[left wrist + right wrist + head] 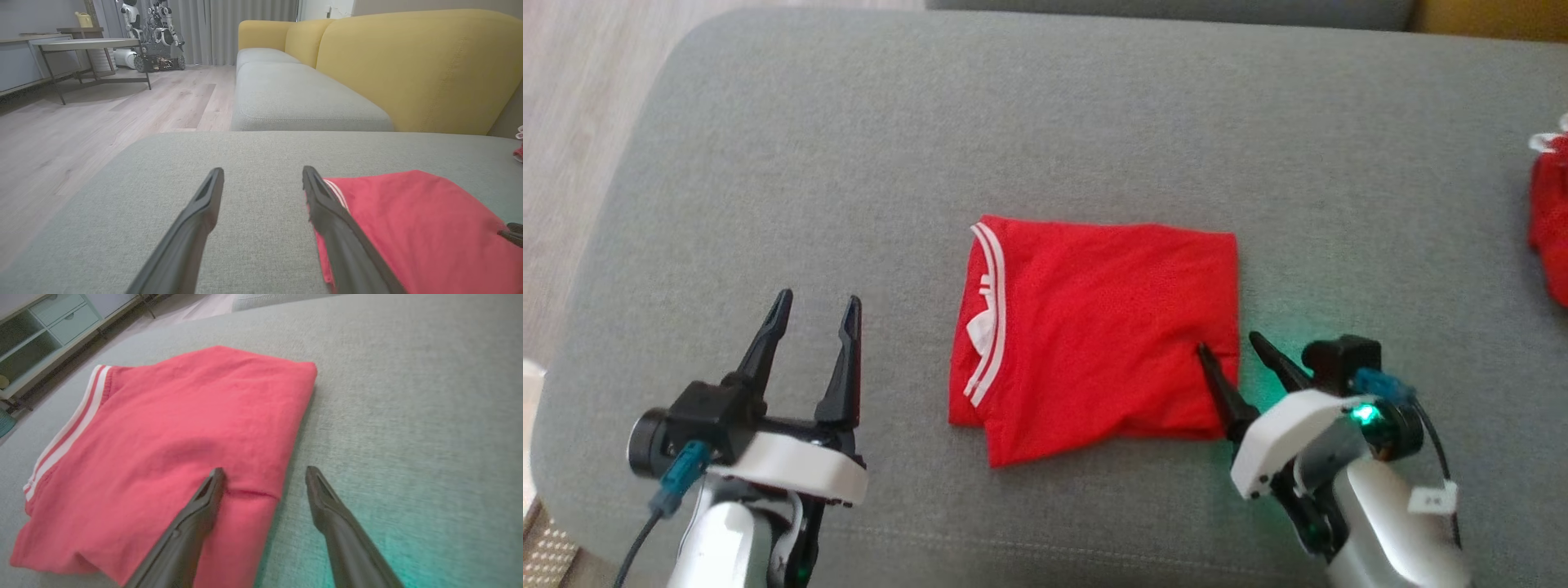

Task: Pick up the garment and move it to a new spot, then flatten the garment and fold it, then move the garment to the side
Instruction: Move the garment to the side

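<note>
The garment [1094,335] is a red shirt with white stripes, folded into a flat rectangle in the middle of the grey cushion [1045,122]. My right gripper [1232,345] stands open at its near right corner, one finger over the red cloth and the other over bare cushion. In the right wrist view the garment [175,445] spreads to the left of the right gripper [265,471], whose fingers straddle its right edge. My left gripper [817,306] is open over bare cushion, left of the shirt. From the left wrist, the garment [412,228] lies right of the left gripper [261,173].
Another red cloth [1550,220] lies at the cushion's far right edge. Wooden floor [572,163] runs along the left. A yellow sofa back [408,69], a second grey seat [294,98], a table [90,45] and another robot [155,36] show in the left wrist view.
</note>
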Tool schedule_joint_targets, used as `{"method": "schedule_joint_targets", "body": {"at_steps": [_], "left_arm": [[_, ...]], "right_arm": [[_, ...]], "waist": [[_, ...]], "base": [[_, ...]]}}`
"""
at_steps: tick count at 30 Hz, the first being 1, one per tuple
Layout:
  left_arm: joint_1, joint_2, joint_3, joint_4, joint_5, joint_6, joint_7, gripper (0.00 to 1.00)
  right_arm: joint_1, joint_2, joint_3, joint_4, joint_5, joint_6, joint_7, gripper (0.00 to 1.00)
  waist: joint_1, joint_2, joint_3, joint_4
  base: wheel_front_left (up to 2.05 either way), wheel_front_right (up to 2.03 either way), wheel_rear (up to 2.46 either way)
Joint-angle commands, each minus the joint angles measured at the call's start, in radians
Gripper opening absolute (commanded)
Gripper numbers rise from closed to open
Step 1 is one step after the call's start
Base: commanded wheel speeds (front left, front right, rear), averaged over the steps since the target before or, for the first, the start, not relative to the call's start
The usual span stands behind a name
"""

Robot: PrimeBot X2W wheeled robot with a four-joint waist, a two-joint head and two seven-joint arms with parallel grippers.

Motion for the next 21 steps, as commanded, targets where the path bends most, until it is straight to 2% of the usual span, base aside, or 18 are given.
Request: {"method": "schedule_joint_targets", "body": {"at_steps": [1, 4, 5, 6, 7, 13, 18, 21], "left_arm": [[-0.05, 0.007, 0.034, -0.025, -0.004, 0.0, -0.013, 1.0], [-0.059, 0.005, 0.032, -0.016, -0.002, 0.001, -0.016, 1.0], [-0.062, 0.005, 0.031, -0.014, -0.001, 0.001, -0.017, 1.0], [-0.063, 0.004, 0.031, -0.012, -0.001, 0.001, -0.018, 1.0], [-0.064, 0.004, 0.031, -0.011, -0.001, 0.002, -0.018, 1.0], [-0.06, 0.005, 0.038, -0.014, 0.002, 0.008, -0.021, 1.0], [-0.057, 0.009, 0.041, -0.027, 0.004, 0.007, -0.021, 1.0], [-0.06, 0.011, 0.043, -0.038, 0.005, 0.005, -0.021, 1.0]], "right_arm": [[-0.06, 0.014, 0.028, 0.01, 0.011, -0.001, 0.014, 1.0], [-0.098, 0.015, 0.04, 0.08, 0.019, -0.001, 0.043, 1.0], [-0.109, 0.016, 0.047, 0.094, 0.022, -0.001, 0.047, 0.54], [-0.118, 0.016, 0.055, 0.105, 0.025, -0.001, 0.05, 0.2], [-0.125, 0.016, 0.061, 0.113, 0.027, -0.001, 0.052, 0.0], [-0.153, -0.006, 0.086, 0.093, 0.012, -0.001, 0.023, 0.0], [-0.16, -0.05, 0.083, 0.049, 0.001, -0.001, 0.022, 0.0], [-0.165, -0.1, 0.043, 0.013, 0.003, -0.001, 0.038, 0.0]], "waist": [[-0.0001, 0.0, 0.015, 0.015], [-0.0001, 0.0, 0.022, 0.022], [-0.0001, 0.0, 0.023, 0.023], [-0.0001, 0.0, 0.024, 0.023], [-0.0001, 0.0, 0.025, 0.022], [-0.0001, 0.0, 0.025, -0.012], [-0.0001, 0.0, 0.028, -0.057], [-0.0001, 0.0, 0.033, -0.094]], "base": [[0.0, 0.0, 0.0], [0.0, 0.0, 0.0], [0.0, 0.0, 0.0], [0.0, 0.0, 0.0], [0.0, 0.0, 0.0], [0.0, 0.0, 0.0], [0.0, 0.0, 0.0], [0.0, 0.0, 0.0]]}}
